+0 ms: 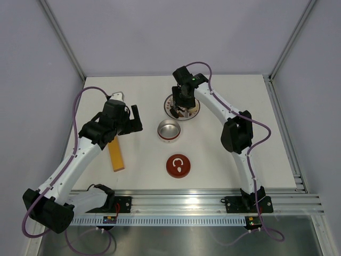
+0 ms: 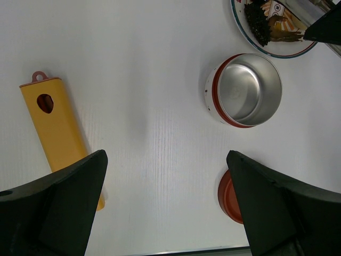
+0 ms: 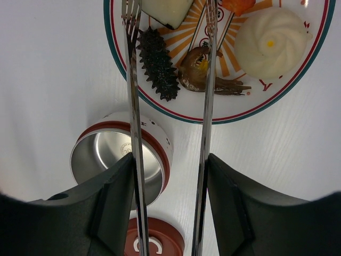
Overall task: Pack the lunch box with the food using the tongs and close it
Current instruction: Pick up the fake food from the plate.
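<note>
1. Bench [image 1: 240, 154]: white, carries everything. It is seen whole only in the top view.
2. Left arm [image 1: 80, 157]: rises from its base, bends at the elbow and reaches toward the middle of the bench. The left pincer [image 2: 165, 160] is released, its fingers spread wide with nothing between them. Its wrist view looks down through the gap onto bare bench.
3. Right arm [image 1: 213, 104]: runs away from its base to a raised elbow, then turns left over the plate [image 3: 266, 93], wrist pointing down. The right pincer [image 3: 170, 160] is clenched on the tongs [image 3: 132, 106], one thin arm against each finger. Only the right wrist view shows this grip; in the top view the wrist hides it.
4. Plate: round, white, patterned, teal-rimmed, at the far middle of the bench. The right wrist largely covers it in the top view.
5. Yellow-orange bar [image 1: 116, 154]: flat, partly under the left arm. Only the left wrist view shows its hole and end loop.
6. Lunch box [image 1: 169, 130]: upright, open, just beside the plate on the near side. The wrist views add a red band below the rim and a white wall.
7. Lid [image 1: 178, 166]: dark red, white curl upward, lying flat. It sits apart from the lunch box, nearer the arm bases.
8. Tongs: silvery, arms spread, ends over the plate.
9. Food [image 3: 157, 64]: all on the plate. There is a black spiky piece, a brown piece, a white bun and an orange scrap. One tong arm crosses the brown piece.
</note>
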